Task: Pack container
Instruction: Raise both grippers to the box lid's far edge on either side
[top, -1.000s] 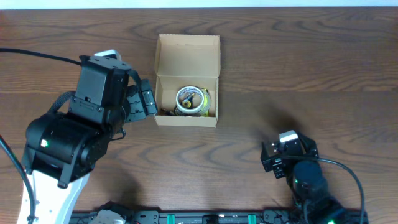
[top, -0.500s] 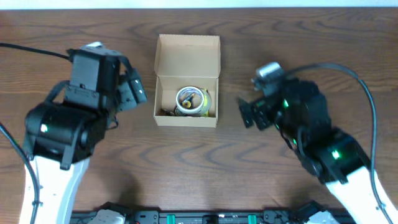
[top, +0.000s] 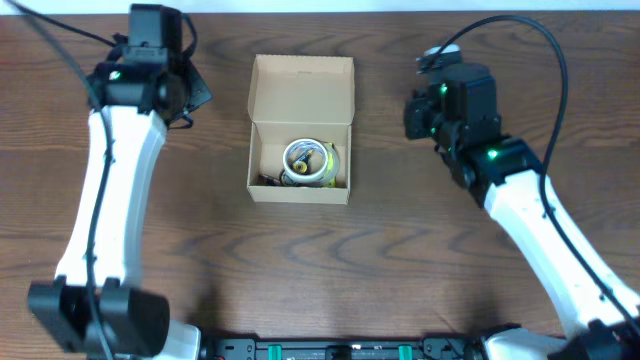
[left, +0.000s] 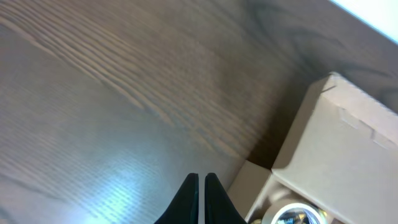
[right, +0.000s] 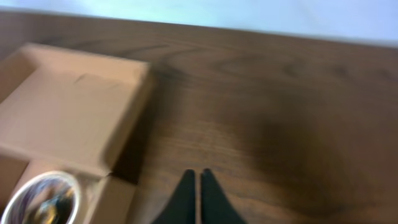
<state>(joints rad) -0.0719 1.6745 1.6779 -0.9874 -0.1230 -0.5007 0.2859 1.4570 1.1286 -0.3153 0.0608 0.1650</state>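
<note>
Both pairs of jaws are pressed together and pinch nothing: the left gripper (left: 201, 180) shows two dark fingers meeting over bare wood, and the right gripper (right: 194, 173) shows the same. Each hangs clear of the container (top: 302, 88), the left one off its far-left corner, the right one well to its right. The container sits on the table (top: 400, 250) left of centre and towards the far edge, with its flap lid (left: 339, 146) laid back on the far side. A tape roll (top: 305, 160) and some small items that are hard to make out lie in the near compartment. With goods already inside and the lid lying back, packing appears close to done; the flanking pose of the two arms probably serves to reach the flap and fold it over. The overhead view alone gives the whole interior and both arms in relation to the container, but it does not resolve the jaws. The wrist views settle the jaw state, and each shows the flap from its own side with a good part of the roll, blurred in the right one
</note>
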